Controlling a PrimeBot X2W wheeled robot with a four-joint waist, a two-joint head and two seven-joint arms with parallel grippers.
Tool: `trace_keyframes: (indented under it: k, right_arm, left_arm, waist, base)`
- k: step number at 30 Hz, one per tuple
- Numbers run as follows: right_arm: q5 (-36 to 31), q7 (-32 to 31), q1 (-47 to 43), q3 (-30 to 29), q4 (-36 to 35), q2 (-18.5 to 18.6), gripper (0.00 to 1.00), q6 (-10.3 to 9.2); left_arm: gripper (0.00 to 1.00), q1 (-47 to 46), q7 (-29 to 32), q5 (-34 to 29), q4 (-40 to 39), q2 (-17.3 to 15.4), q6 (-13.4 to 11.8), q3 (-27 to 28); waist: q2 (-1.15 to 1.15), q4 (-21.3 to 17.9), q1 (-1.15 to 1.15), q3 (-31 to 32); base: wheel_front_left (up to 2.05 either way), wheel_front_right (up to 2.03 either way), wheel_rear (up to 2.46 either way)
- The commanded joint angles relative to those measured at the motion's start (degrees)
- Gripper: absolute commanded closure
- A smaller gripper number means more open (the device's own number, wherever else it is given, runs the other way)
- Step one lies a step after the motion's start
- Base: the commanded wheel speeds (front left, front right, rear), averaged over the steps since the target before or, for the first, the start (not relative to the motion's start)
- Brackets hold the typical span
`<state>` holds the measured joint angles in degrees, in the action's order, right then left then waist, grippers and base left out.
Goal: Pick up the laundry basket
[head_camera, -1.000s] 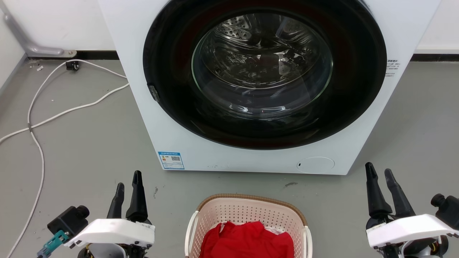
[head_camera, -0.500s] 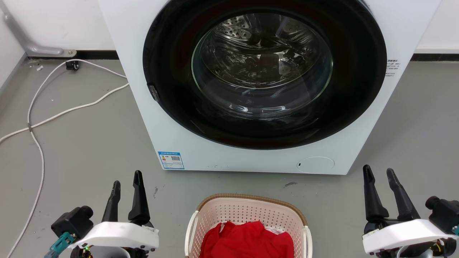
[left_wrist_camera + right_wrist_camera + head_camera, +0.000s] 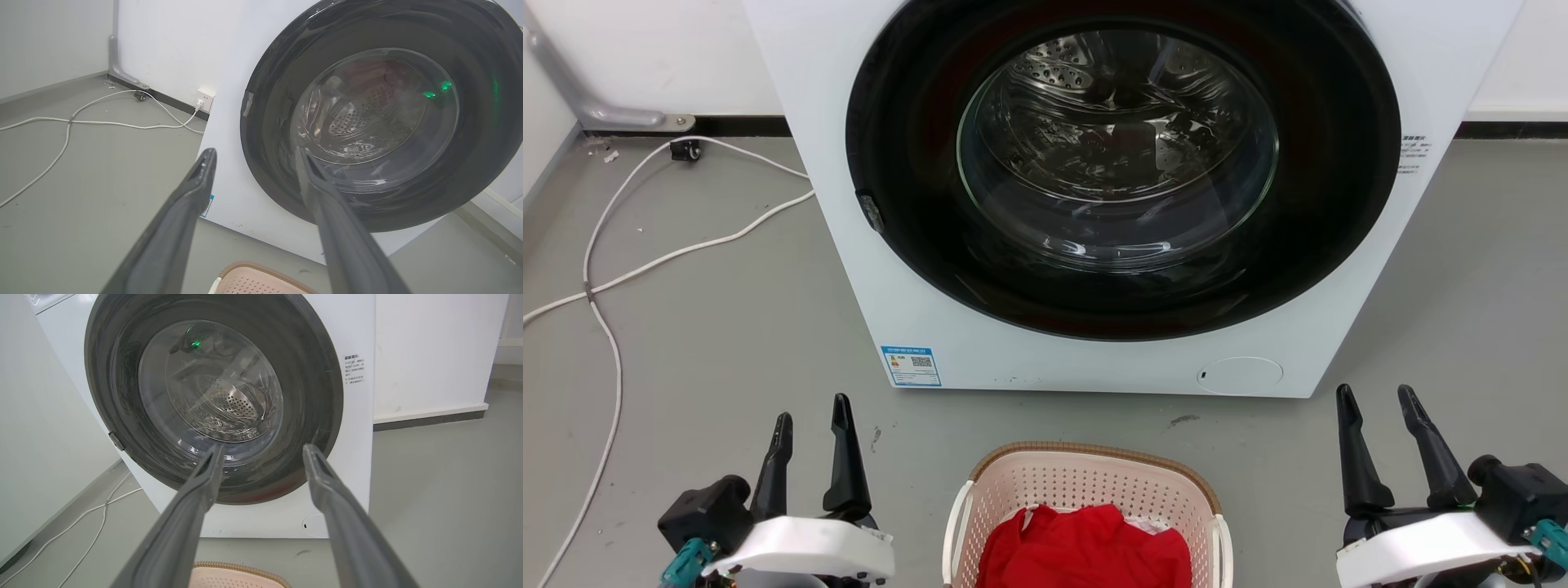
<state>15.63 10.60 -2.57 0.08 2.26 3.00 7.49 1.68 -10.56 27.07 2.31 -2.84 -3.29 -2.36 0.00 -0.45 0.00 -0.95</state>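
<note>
While the laundry basket sits on the grey floor just in front of the washing machine, low and centred in your head view with a red garment heaped inside, neither arm has hold of it. Its brown rim curves toward the machine. Its white side handles, one on the left wall and one on the right, each face the arm on that side. The near end is cut off by the frame, so you cannot be sure which way the long axis runs.

The basket lies between your two claws, inward of and lower than both. The left gripper stands nearer to it. The right gripper is set further out to the side. Both have their fingers spread apart, gripping nothing, and point forward at the machine's round glass door rather than down at the basket. A white cable trails across the floor well to the left.

Judged from this, the reach has not begun. Each claw would need to turn inward and drop to its own handle, and the right has more ground to cover.
</note>
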Motion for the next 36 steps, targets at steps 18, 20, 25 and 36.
trace_keyframes:
  k: [18,20,25,36]
  right_arm:
    - [-10.06,2.58,-1.04,0.72,-1.18,-0.15,0.0,-0.01]
    - [-11.0,2.68,-1.16,0.75,-1.21,-0.16,0.0,-0.01]
    - [-13.11,3.2,-1.58,0.92,-1.27,-0.18,0.0,-0.01]
    - [-17.65,4.36,-2.23,1.36,-1.6,-0.22,0.0,-0.01]
  left_arm:
    - [0.0,1.31,-2.53,-8.91,-0.67,-0.07,-1.65,-0.87]
    - [0.0,1.34,-2.76,-9.71,-0.67,-0.07,-1.77,-1.01]
    - [0.0,1.67,-3.34,-11.75,-0.71,-0.07,-2.12,-1.26]
    - [0.0,2.49,-4.43,-16.11,-0.92,-0.05,-2.69,-1.69]
  waist:
    - [0.0,-0.1,0.0,0.04]
    - [0.0,-0.09,0.0,0.04]
    - [0.0,-0.1,0.0,0.12]
    - [0.0,-0.15,0.0,0.18]
  base:
    - [0.0,0.0,0.0]
    - [0.0,0.0,0.0]
    - [0.0,0.0,0.0]
    - [0.0,0.0,0.0]
